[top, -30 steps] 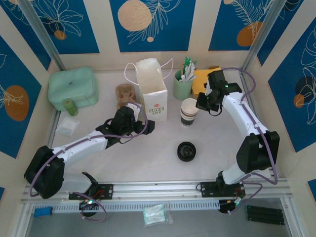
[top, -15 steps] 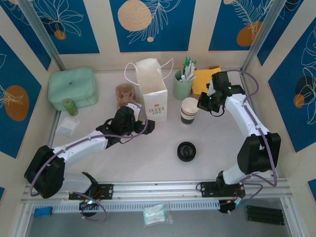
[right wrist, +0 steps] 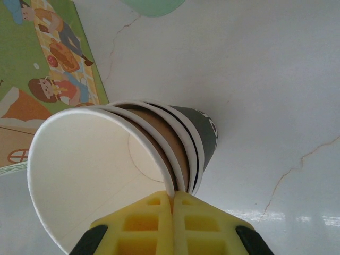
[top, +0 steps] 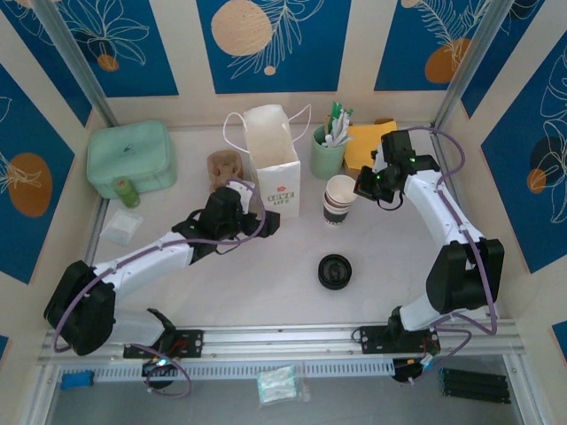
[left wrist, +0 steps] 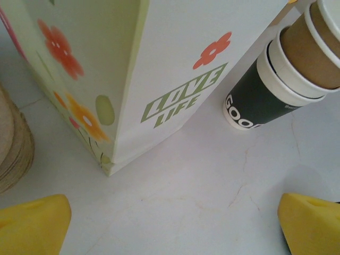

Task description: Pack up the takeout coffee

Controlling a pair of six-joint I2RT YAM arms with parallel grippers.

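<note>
Surface: a white tabletop (top: 266,292) with faint marble cracks and a metal rail (top: 283,341) along its 6 o'clock edge.
Room: cream walls (top: 182,62) carry blue panels of leaves and orange discs; slanted metal posts (top: 75,62) stand at the back corners.
Things about: a mint case (top: 130,158) at 10 o'clock, a white paper bag (top: 273,164) at 12, a green holder (top: 328,152) just at the bag's 3 o'clock side, and a black lid (top: 335,271) near the middle.
Cup: the takeout coffee (right wrist: 90,170) tops a nested stack whose bottom is a black-banded cup (left wrist: 255,101). The stack is near the bag's 4 o'clock corner, not touching it.
Right arm: the right gripper (right wrist: 172,204) has its pads pressed together on the takeout coffee's rim.
Left arm: the left gripper (left wrist: 172,220) is spread wide well above the table, facing the bag's corner and holding nothing.
Change: the right arm has nudged slightly toward 3 o'clock; the bag, stack, lid and left arm look as they were.
Open room: there is bare table around the lid and toward 6 o'clock, and things are crowded at 12.
</note>
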